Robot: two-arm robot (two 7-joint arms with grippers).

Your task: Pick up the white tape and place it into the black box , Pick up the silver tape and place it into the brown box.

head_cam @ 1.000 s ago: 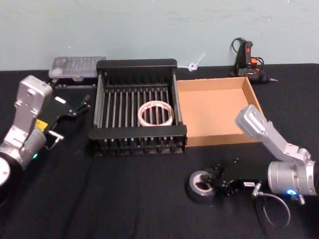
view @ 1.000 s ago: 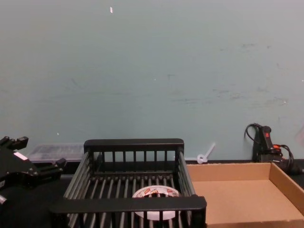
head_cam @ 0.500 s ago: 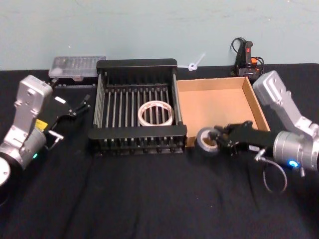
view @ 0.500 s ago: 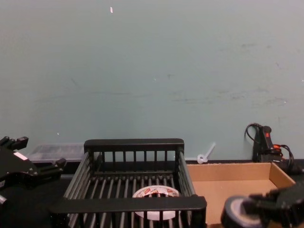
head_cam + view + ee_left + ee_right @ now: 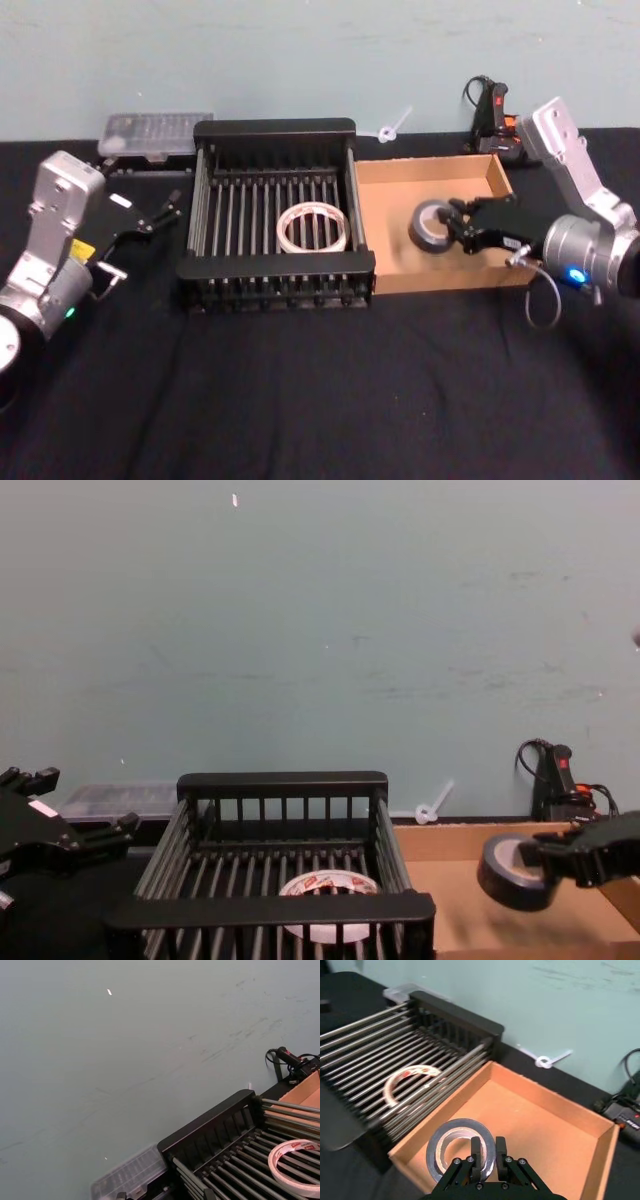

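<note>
Silver tape sits clamped in your right hand, hanging above the floor of the brown box, near its middle and clear of the cardboard. The fingers pinch the roll's wall, one inside the core and one outside. Your white tape lies flat on the slats of the black box. Your left hand hovers with fingers spread over the bench, just left of that crate.
</note>
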